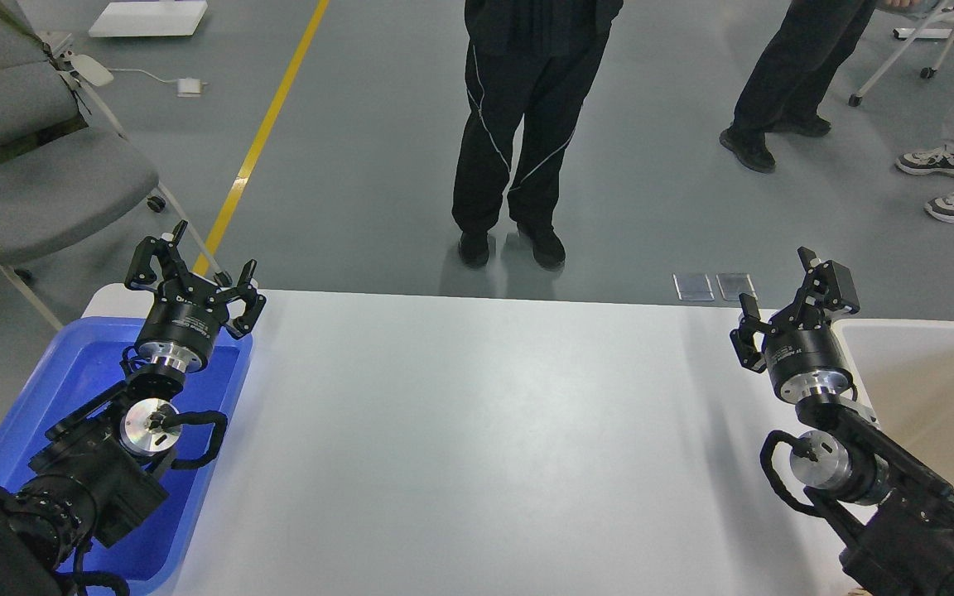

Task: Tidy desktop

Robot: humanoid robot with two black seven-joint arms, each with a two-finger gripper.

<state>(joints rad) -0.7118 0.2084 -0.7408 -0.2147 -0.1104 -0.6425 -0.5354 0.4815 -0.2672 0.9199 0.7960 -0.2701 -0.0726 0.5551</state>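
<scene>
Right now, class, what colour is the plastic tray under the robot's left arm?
Blue. The tray shows best in the head view, at the left end of the white desktop.

**Both arms raised, both grippers spread**

On the left, the black seven-joint left arm (88, 463) comes up from the lower left corner, its silver wrist ring gleaming under the round black cuff. At its far end the black two-finger left gripper (192, 266) points up and away, fingers (148, 258) splayed wide with clear space between them, nothing held.

Over on the right, the black right arm (874, 488) climbs from the lower right corner, black cable looped beside its silver joint. Its black two-finger right gripper (783, 302) tilts up and leftward, fingers (826, 281) parted and empty.
</scene>
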